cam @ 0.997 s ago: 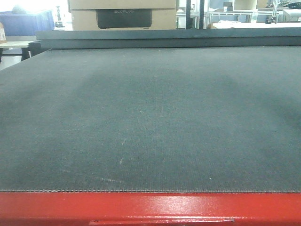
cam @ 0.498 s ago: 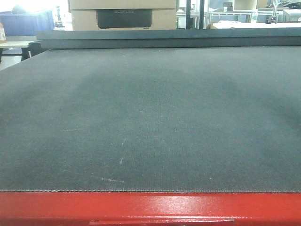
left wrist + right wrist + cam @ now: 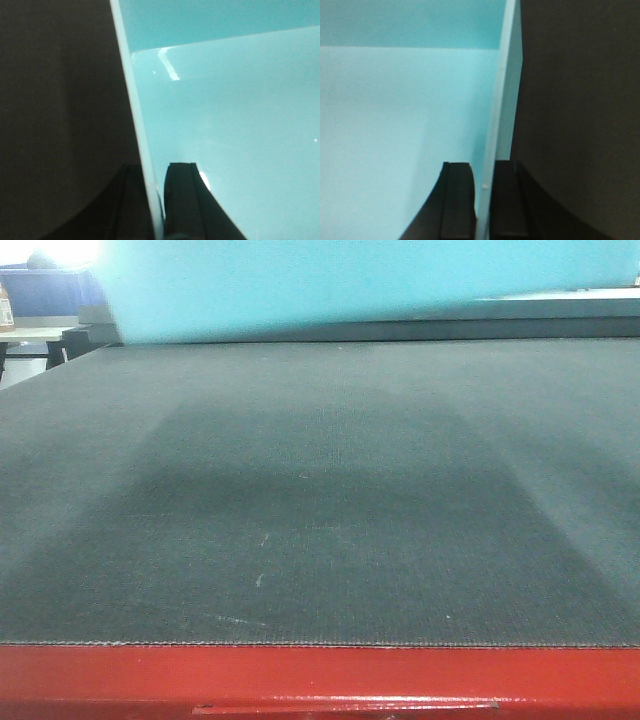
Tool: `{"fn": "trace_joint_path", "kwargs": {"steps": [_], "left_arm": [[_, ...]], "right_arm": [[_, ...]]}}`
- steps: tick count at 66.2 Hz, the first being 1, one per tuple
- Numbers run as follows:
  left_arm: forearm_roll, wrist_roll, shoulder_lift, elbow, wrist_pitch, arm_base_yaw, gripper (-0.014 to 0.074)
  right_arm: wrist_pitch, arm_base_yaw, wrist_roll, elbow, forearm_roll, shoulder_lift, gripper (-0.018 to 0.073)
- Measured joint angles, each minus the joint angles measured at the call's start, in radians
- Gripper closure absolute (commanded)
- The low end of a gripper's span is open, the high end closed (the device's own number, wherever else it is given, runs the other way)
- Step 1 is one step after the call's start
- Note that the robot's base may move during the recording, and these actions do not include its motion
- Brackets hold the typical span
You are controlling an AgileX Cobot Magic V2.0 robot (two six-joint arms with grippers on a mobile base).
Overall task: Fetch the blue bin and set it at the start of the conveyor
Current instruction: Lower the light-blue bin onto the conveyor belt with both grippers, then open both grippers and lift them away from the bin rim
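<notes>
While the dark grey belt of the conveyor start [image 3: 320,500] filled nearly the whole front view, its woven texture ran flat and even, marked by a few pale scuffs near the front and a broad darker band down the middle. Along its near end lay the glossy red edge [image 3: 320,680], catching some light. At the far end a raised grey strip [image 3: 560,310] crossed the belt.

Above that far end hung the blue bin [image 3: 360,285], a plain turquoise slab across the top of the view, its lower line tilted, lower at the left, and apart from the belt below it. Beside it at the far left showed a bright patch of room light, some dark blue bins [image 3: 45,290] and the corner of a pale desk [image 3: 30,332].

From the wrists, the left claw [image 3: 156,172] was clamped on the bin's left wall, one black finger inside and one outside, with dark belt beyond. The right claw [image 3: 481,167] gripped the opposite wall the same way.
</notes>
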Motion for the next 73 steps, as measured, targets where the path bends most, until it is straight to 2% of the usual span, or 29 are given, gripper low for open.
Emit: {"fn": "trace_joint_path", "kwargs": {"steps": [13,32,38,44,51,54,58,66,73], "left_arm": [[-0.015,-0.002,0.024,0.143,-0.136,0.051,0.0708],[-0.022,0.002,0.111,0.158,-0.183,0.066,0.0708],[-0.024,0.004,0.128,0.158,-0.183,0.066,0.0676],[-0.026,0.004,0.134,0.158,-0.181,0.066,0.0556],[-0.016,0.006,0.134,0.155,-0.171,0.069,0.0291],[-0.011,0.006,0.134,0.147,-0.162,0.070,0.0106],[-0.011,0.008,0.134,0.137,-0.143,0.073,-0.0035],[-0.006,0.008,0.108,0.112,-0.086,0.073,0.0065],[0.014,0.008,0.035,0.104,-0.052,0.073,0.0139]], "right_arm": [[-0.021,0.032,-0.006,0.037,-0.006,0.112,0.0711],[-0.141,0.037,-0.006,0.197,0.012,0.164,0.0706],[-0.153,0.037,-0.006,0.203,0.012,0.164,0.0631],[-0.162,0.037,-0.006,0.203,0.008,0.164,0.0443],[-0.162,0.037,-0.013,0.203,0.002,0.164,0.0177],[-0.164,0.037,-0.014,0.203,-0.001,0.159,0.0054],[-0.164,0.037,-0.014,0.203,-0.004,0.150,-0.0010],[-0.162,0.031,-0.015,0.203,-0.006,0.106,0.0027],[-0.162,0.006,-0.017,0.204,-0.006,0.030,0.0155]]}}
